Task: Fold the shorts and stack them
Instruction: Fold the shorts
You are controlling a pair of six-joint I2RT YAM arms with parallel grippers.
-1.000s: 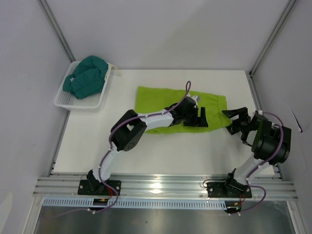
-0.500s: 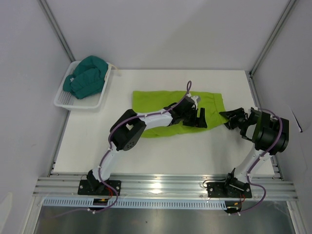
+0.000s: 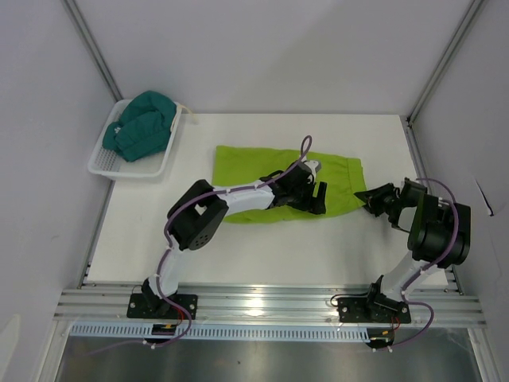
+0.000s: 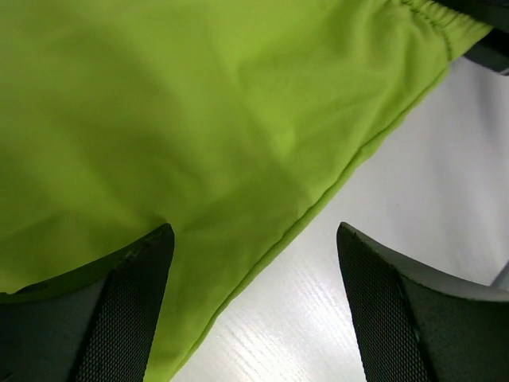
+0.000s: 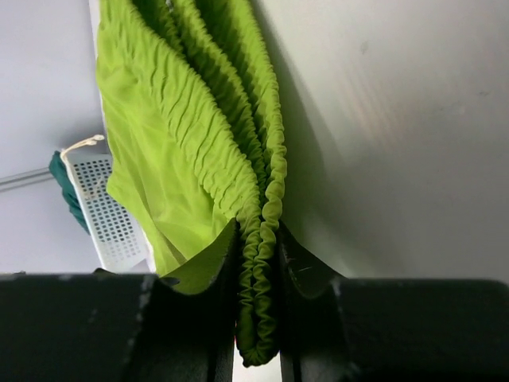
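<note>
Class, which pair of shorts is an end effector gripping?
The lime green shorts, waistband pinched by the right end effector; the teal shorts lie in the basket.

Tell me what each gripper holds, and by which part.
Right gripper pinches the lime shorts by the gathered waistband. Left gripper stands open over the same shorts, holding nothing.

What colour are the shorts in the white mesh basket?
The bundled fabric shorts are dark teal, clearest in the top external view.
</note>
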